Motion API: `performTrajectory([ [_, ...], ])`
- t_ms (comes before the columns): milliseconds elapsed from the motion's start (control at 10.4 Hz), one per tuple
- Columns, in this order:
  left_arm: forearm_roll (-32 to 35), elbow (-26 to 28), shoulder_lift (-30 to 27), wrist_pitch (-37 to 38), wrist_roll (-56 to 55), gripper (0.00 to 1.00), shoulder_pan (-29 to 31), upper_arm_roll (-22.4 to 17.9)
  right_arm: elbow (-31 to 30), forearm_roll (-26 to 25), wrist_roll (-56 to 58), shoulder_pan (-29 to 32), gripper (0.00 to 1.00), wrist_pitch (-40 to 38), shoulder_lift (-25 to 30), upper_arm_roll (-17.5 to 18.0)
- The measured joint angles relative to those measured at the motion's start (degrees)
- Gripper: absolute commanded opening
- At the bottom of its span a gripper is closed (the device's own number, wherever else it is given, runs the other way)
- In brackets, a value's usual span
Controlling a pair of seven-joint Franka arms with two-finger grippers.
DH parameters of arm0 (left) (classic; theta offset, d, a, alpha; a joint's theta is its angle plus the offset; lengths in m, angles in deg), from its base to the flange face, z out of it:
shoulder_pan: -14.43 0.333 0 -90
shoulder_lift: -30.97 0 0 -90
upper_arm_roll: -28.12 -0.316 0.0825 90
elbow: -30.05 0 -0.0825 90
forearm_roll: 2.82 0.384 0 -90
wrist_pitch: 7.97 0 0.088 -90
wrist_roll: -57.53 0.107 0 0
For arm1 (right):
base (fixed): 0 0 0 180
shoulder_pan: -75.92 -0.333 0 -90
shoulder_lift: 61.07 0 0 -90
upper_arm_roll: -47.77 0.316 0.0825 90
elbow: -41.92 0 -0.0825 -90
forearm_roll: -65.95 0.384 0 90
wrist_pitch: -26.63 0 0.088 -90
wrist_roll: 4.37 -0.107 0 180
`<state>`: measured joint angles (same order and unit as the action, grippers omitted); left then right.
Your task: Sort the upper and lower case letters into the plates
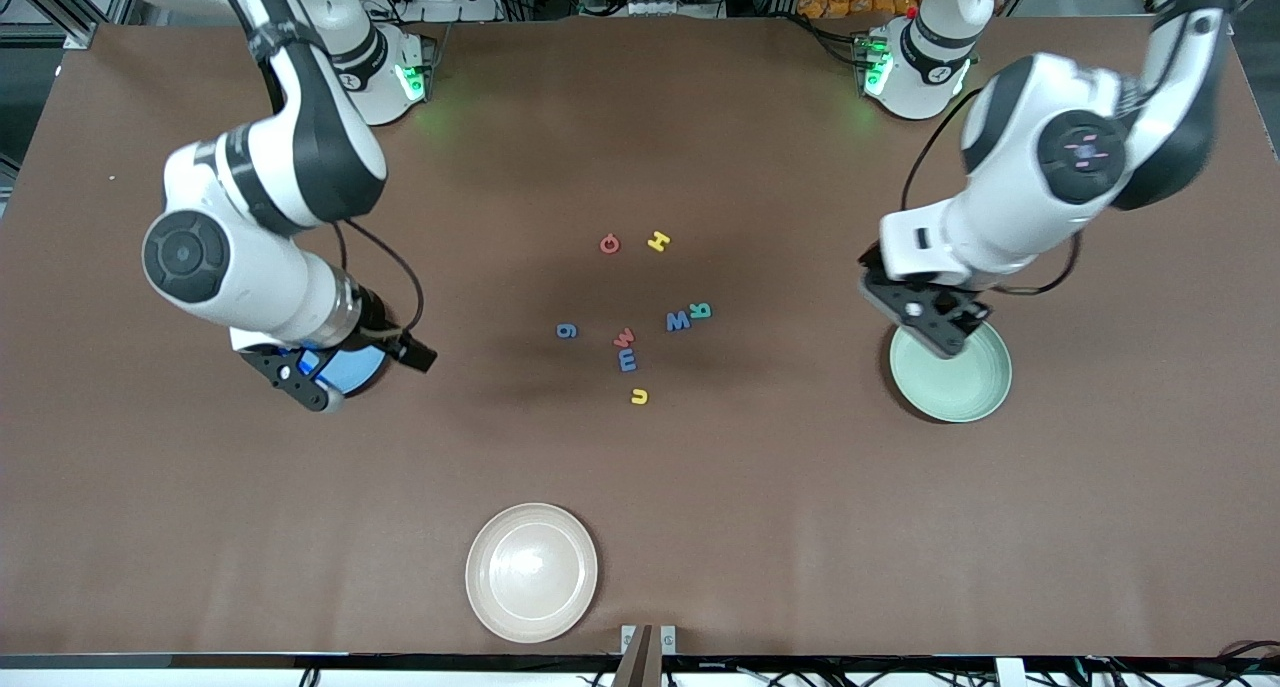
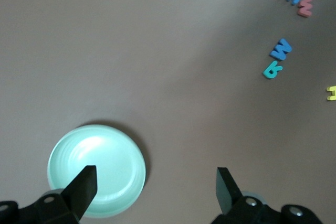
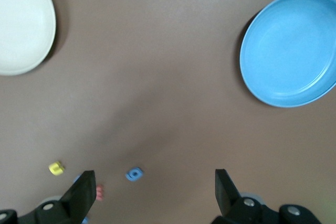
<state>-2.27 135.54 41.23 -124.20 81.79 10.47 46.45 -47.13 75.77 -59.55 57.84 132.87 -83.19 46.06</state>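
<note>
Front view: eight small flat foam-like coloured letters [image 1: 640, 317], apparently light and stiff, best pinched edgewise, between the open, empty left gripper [image 1: 935, 332] over the mint-green round plate [image 1: 955, 377] and the open, empty right gripper [image 1: 325, 367] over the sky-blue round plate [image 1: 355, 370].

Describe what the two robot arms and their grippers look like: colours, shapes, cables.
Both arms are glossy white with rounded black joint sections and round dark caps. A thin black cable loops along each forearm. The left gripper and right gripper are black with two flat, tapered fingers. Green lights glow at both bases.
</note>
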Motion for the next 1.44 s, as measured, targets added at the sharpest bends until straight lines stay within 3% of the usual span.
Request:
performTrajectory([
  [289, 0.2, 7.6, 0.6, -14.0, 9.2, 1.0, -1.2, 0.8, 0.0, 1.2, -20.2, -2.2, 1.0, 6.1, -5.0, 0.3],
  [674, 3.1, 9.8, 4.3, -20.3, 13.2, 1.0, -3.1, 2.8, -0.1, 1.2, -39.8, -5.2, 1.0, 10.0, -7.5, 0.3],
  [963, 5.7, 9.9, 8.3, -23.9, 11.4, 1.0, -4.4, 4.2, -3.7, 1.2, -54.9, -8.8, 1.0, 18.3, -9.5, 0.4],
  [1445, 9.9, 9.9, 11.5, -27.8, 2.9, 1.0, -8.4, 4.4, -6.2, 1.0, -57.1, -10.8, 1.0, 20.0, -10.5, 0.3],
])
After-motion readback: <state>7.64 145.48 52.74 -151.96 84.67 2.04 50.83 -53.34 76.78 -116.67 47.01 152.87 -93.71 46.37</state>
